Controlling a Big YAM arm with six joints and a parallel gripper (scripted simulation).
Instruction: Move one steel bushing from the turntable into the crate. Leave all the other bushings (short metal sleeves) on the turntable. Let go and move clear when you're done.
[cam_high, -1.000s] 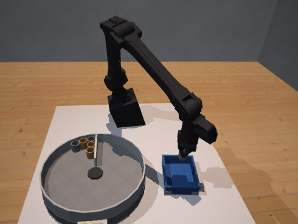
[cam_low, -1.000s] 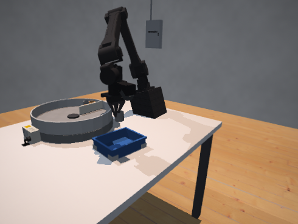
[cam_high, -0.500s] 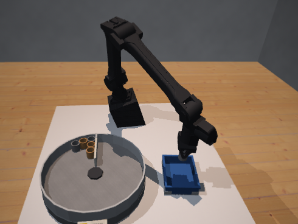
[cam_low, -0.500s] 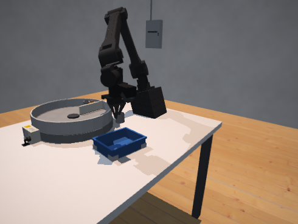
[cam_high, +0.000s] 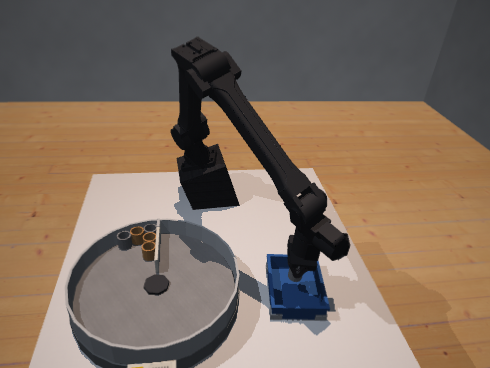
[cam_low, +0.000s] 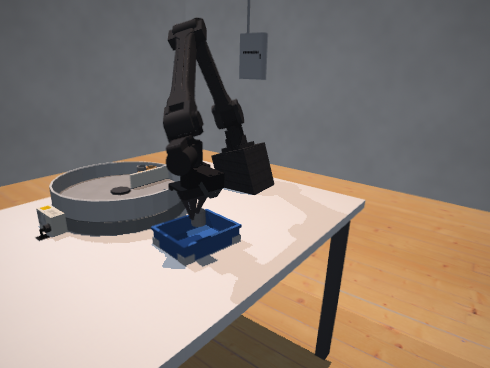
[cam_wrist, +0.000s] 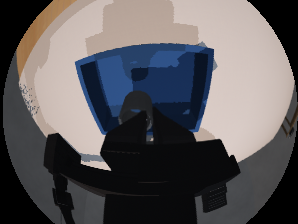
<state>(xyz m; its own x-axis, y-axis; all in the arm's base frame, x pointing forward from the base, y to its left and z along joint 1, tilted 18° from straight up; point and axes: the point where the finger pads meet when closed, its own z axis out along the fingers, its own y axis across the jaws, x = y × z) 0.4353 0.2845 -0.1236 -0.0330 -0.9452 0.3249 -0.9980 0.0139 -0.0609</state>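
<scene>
My gripper (cam_high: 298, 270) (cam_low: 196, 212) (cam_wrist: 149, 111) is shut on a grey steel bushing (cam_high: 291, 275) (cam_low: 199, 218) (cam_wrist: 136, 104). It holds the bushing low over the blue crate (cam_high: 300, 313) (cam_low: 212, 246) (cam_wrist: 209, 72), towards one side of its opening. I cannot tell whether the bushing's lower end is below the rim. On the turntable (cam_high: 115, 305) (cam_low: 110, 209), two grey bushings (cam_high: 124, 241) (cam_high: 150, 228) and three copper-coloured ones (cam_high: 137, 236) (cam_high: 149, 237) (cam_high: 148, 252) stand clustered at the back left, beside the divider. The exterior view shows them only partly.
The turntable has a raised wall around it, a thin upright divider (cam_high: 158, 247) (cam_low: 145, 177) and a dark hub (cam_high: 156, 284) (cam_low: 120, 190). A small control box (cam_low: 52, 220) sits at its outer side. The arm's black base block (cam_high: 209, 185) (cam_low: 250, 167) stands behind the turntable and crate.
</scene>
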